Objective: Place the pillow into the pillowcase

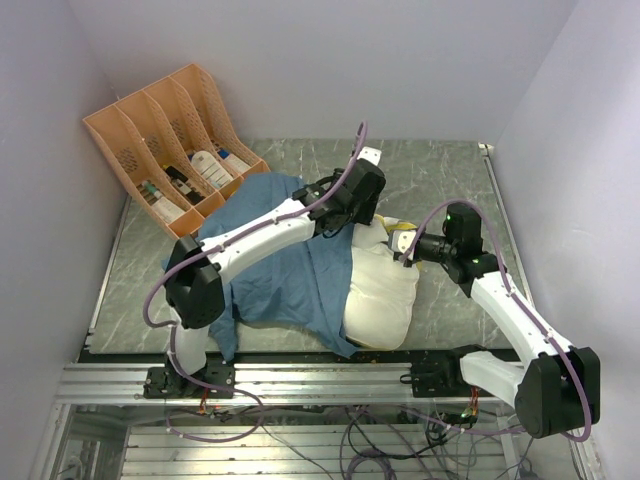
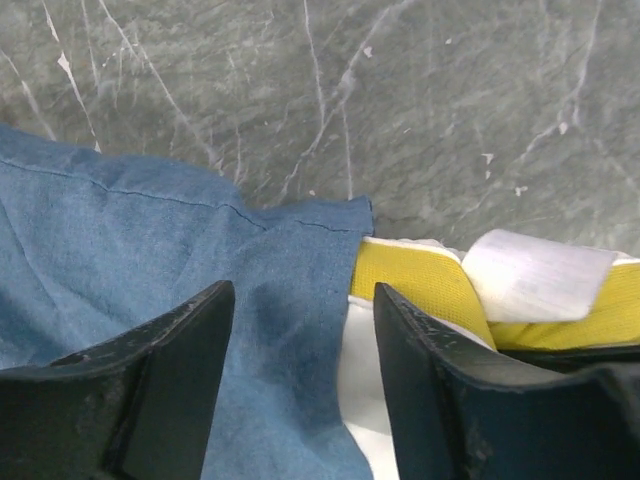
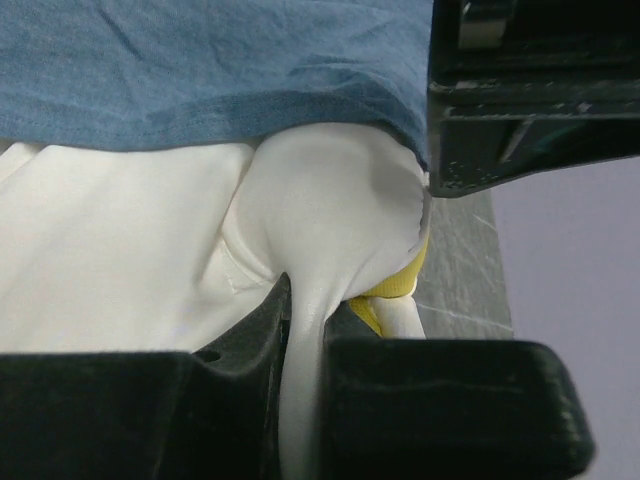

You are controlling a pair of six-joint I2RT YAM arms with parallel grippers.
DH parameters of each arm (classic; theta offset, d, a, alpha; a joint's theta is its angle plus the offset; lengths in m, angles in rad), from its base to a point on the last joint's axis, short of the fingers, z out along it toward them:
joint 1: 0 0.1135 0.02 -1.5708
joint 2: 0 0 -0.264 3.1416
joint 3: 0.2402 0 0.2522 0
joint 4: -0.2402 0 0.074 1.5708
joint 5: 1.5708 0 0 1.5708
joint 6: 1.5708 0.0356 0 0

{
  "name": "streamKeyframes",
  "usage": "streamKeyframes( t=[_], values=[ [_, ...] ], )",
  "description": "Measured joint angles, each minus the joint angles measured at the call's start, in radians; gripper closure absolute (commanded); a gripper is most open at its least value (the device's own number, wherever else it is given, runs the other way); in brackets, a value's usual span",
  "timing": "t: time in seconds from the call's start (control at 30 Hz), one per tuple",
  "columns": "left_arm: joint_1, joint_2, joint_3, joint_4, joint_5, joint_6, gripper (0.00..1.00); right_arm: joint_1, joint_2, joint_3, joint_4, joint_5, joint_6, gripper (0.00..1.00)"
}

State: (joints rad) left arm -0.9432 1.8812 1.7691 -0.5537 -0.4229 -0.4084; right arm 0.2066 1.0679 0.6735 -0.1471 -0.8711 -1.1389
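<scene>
The cream-white pillow (image 1: 385, 290) lies mid-table, its left part under the blue pillowcase (image 1: 290, 270). My right gripper (image 1: 405, 250) is shut on a pinched fold of the pillow (image 3: 305, 330) at its far corner, where the yellow edge (image 3: 405, 283) shows. My left gripper (image 1: 345, 222) is open just over the pillowcase's far right corner (image 2: 300, 260). Its fingers (image 2: 170, 370) straddle the hem where blue fabric meets the pillow's yellow edge (image 2: 415, 285). The pillowcase (image 3: 200, 70) drapes over the pillow top in the right wrist view.
An orange file rack (image 1: 175, 140) with small items stands at the far left corner. White walls enclose the grey marble table (image 1: 440, 170). A metal rail (image 1: 300, 380) runs along the near edge by the arm bases.
</scene>
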Motion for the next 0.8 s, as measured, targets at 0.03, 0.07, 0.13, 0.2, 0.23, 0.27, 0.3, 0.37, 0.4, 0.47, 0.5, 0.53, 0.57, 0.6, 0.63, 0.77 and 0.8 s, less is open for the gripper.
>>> streamKeyframes(
  t=[0.03,0.07,0.13,0.2,0.23,0.27,0.3,0.37,0.4,0.47,0.5,0.53,0.57,0.6,0.63,0.77,0.8],
  values=[
    [0.000,0.014,0.013,-0.010,-0.001,0.005,0.37,0.000,-0.001,0.000,0.000,0.000,0.001,1.00],
    [0.000,0.026,0.022,-0.019,-0.003,0.009,0.39,0.001,-0.001,0.000,0.000,0.000,0.002,1.00],
    [0.000,0.046,0.037,-0.037,-0.018,0.016,0.46,0.002,-0.002,0.000,0.000,0.000,0.002,1.00],
    [0.000,0.059,0.041,-0.056,-0.035,0.024,0.53,0.003,-0.003,0.000,0.000,0.000,0.003,1.00],
    [0.000,0.063,0.041,-0.069,-0.044,0.027,0.56,0.003,-0.003,0.000,0.000,0.000,0.005,1.00],
    [0.000,0.064,0.041,-0.076,-0.048,0.028,0.61,0.005,-0.003,0.000,0.000,0.000,0.006,1.00],
    [0.000,0.064,0.041,-0.084,-0.053,0.032,0.68,0.005,-0.003,0.000,0.000,0.000,0.010,1.00],
    [0.000,0.064,0.041,-0.087,-0.061,0.032,0.89,0.006,-0.003,0.000,0.000,0.000,0.015,1.00],
    [0.000,0.064,0.041,-0.088,-0.066,0.038,0.92,0.006,-0.003,0.000,0.002,0.000,0.018,1.00],
    [0.000,0.064,0.041,-0.093,-0.069,0.040,0.93,0.006,-0.003,0.000,0.008,0.000,0.031,1.00],
    [0.000,0.064,0.041,-0.093,-0.069,0.041,0.93,0.006,-0.003,-0.001,0.013,0.000,0.037,1.00],
    [0.000,0.062,0.042,-0.093,-0.066,0.043,0.93,0.007,-0.003,-0.002,0.021,0.001,0.048,1.00],
    [0.000,0.061,0.043,-0.093,-0.061,0.043,0.93,0.007,-0.003,-0.003,0.031,0.004,0.063,1.00],
    [0.000,0.059,0.049,-0.094,-0.048,0.044,0.93,0.007,-0.003,-0.005,0.045,0.008,0.085,1.00],
    [0.000,0.057,0.058,-0.092,-0.030,0.045,0.93,0.007,-0.001,-0.006,0.064,0.014,0.113,1.00],
    [0.008,0.048,0.135,-0.064,0.083,0.028,0.93,0.009,0.036,-0.003,0.199,0.065,0.302,1.00],
    [0.009,0.048,0.174,-0.053,0.120,0.021,0.93,0.010,0.055,0.006,0.240,0.087,0.370,1.00]
  ],
)
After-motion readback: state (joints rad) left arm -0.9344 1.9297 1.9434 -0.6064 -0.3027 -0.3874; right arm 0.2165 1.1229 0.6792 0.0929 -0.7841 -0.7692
